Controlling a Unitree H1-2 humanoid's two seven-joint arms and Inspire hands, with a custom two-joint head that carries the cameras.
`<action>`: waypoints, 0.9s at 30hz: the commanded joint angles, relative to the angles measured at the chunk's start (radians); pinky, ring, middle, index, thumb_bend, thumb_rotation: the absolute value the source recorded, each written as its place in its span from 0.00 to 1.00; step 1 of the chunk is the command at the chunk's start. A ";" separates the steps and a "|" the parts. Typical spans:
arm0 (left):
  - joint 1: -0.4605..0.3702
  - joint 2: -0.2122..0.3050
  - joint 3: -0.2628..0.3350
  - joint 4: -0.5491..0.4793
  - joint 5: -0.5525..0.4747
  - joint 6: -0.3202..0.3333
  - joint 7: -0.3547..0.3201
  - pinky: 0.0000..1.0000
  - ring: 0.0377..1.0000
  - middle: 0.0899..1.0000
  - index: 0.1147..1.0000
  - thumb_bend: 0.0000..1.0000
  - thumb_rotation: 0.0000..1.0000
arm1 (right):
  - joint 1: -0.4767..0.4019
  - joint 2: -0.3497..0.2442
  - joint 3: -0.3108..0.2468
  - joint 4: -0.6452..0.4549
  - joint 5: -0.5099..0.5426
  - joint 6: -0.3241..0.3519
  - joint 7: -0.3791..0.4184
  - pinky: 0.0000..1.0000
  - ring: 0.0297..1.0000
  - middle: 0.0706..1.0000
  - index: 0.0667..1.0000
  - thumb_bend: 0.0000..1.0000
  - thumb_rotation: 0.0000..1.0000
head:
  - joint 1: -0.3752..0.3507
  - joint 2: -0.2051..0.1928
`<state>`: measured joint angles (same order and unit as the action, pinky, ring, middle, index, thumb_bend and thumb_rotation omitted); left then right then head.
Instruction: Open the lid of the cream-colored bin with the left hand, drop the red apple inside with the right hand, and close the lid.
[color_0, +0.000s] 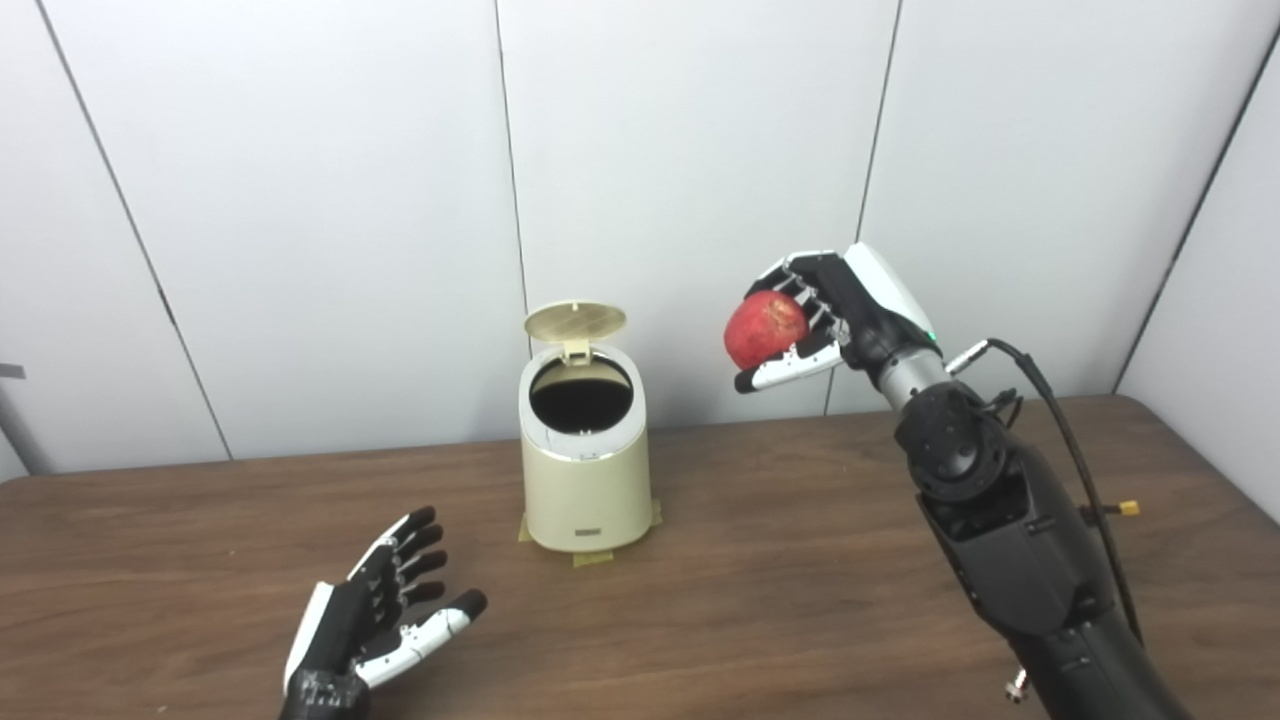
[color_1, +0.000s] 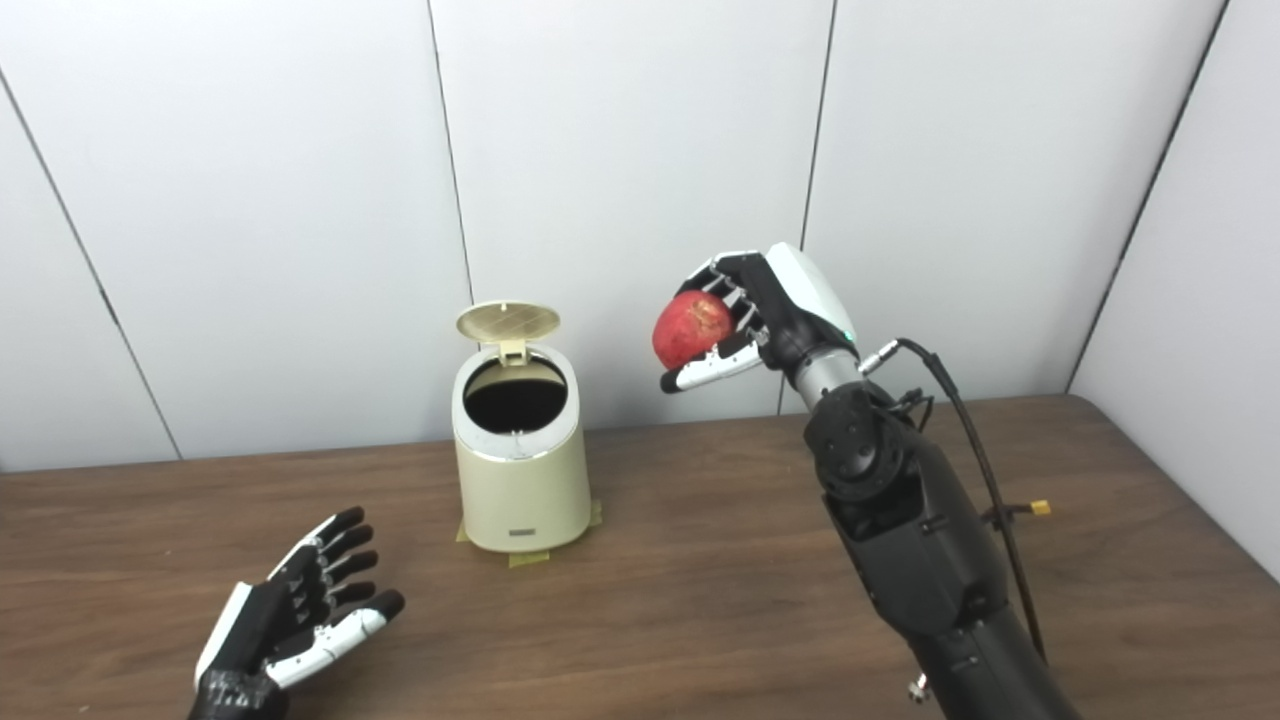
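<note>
1. Presently, the right hand (color_0: 820, 315) gripped the red apple (color_0: 764, 329), held aloft right of the cream-colored bin (color_0: 585, 465).
2. Its lid (color_0: 575, 321) stood upright.
3. The left hand (color_0: 375, 615) hovered with fingers spread, holding nothing.

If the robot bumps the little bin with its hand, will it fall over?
Probably not easily. The cream-colored bin is taller than it is wide, but yellowish tape shows at its base, likely holding it to the table. It looks light, so a hard knock might still rock it. Its raised lid could flop shut.
</note>
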<state>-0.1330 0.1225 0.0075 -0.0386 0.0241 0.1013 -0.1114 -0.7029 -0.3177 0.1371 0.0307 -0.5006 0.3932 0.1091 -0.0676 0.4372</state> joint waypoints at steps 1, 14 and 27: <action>-0.030 -0.002 -0.002 -0.027 0.011 -0.043 0.016 0.77 0.83 0.87 0.89 0.82 0.25 | -0.075 0.010 0.010 -0.036 -0.021 0.022 0.001 0.27 0.34 0.43 0.51 0.51 0.00 | 0.001 0.002; -0.028 -0.016 -0.018 -0.043 0.041 -0.046 0.041 0.78 0.83 0.87 0.92 0.83 0.28 | -0.102 0.133 0.042 0.049 -0.002 -0.060 -0.046 0.27 0.35 0.45 0.52 0.51 0.00 | 0.039 0.011; -0.018 -0.023 -0.025 -0.081 0.046 -0.017 0.049 0.81 0.85 0.88 0.93 0.83 0.28 | -0.125 0.207 0.055 0.145 0.001 -0.071 -0.063 0.26 0.34 0.44 0.51 0.51 0.00 | 0.059 0.030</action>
<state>-0.1276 0.1046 -0.0152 -0.0787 0.0583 0.1021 -0.0756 -0.7585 -0.1123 0.1962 0.1885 -0.4983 0.3519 0.0701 -0.0077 0.4663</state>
